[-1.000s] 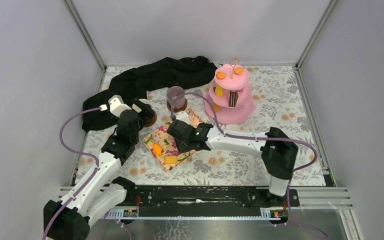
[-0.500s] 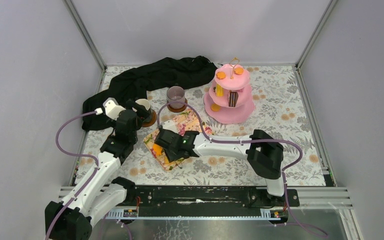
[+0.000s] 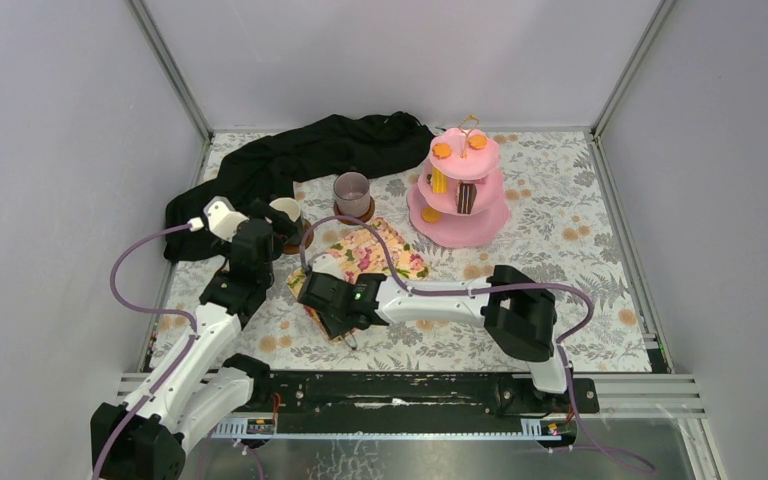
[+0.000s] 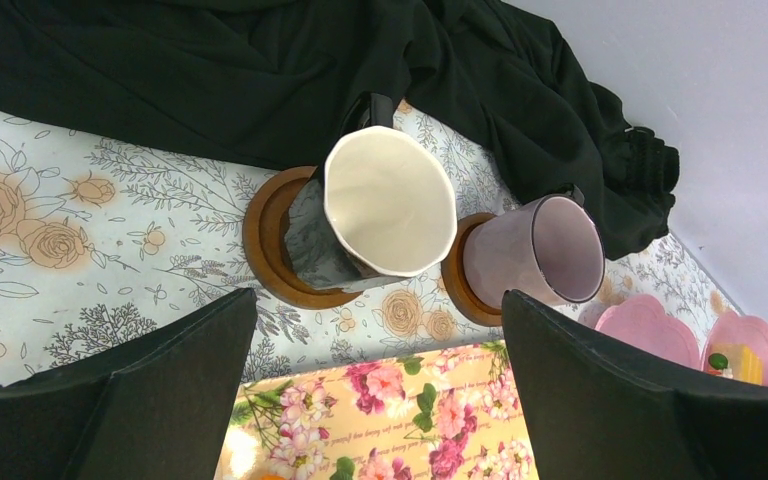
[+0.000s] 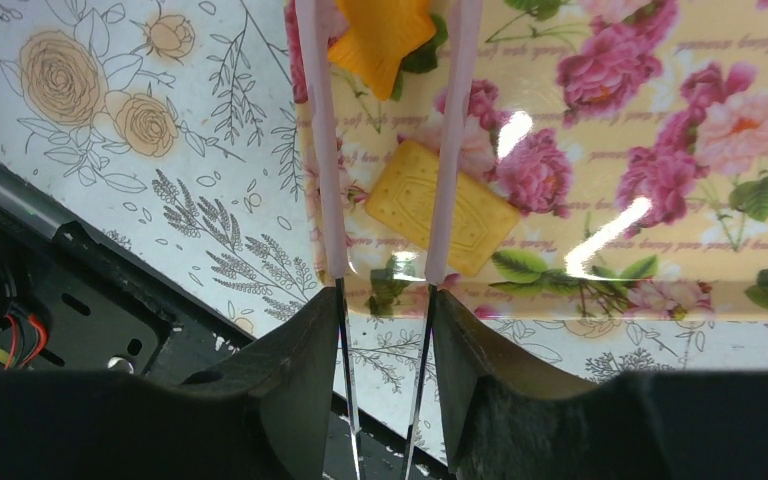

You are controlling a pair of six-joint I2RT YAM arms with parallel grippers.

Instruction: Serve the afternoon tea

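Note:
My right gripper [image 5: 385, 300] is shut on pink-armed tongs [image 5: 324, 150], low over the near end of the floral tray [image 5: 650, 150]. An orange toy cake [image 5: 380, 35] lies between the tong arms near their far end. A yellow biscuit [image 5: 440, 205] lies under the right arm. In the top view the right gripper [image 3: 330, 308] hides both. My left gripper [image 4: 378, 300] is open and empty, hovering near the cream-lined dark mug [image 4: 390, 205] and the mauve-grey mug [image 4: 550, 250], each on a wooden coaster. More cakes sit on the pink tiered stand [image 3: 460, 195].
The black cloth [image 3: 290, 160] lies bunched along the back left, touching the dark mug's far side. The pink stand is at the back right. A black rail [image 5: 80, 320] marks the table's near edge, close under the right gripper.
My right arm has swung left and nearer along the tray with the tongs and now covers the orange cake and yellow biscuit in the top view. The left arm has barely moved.

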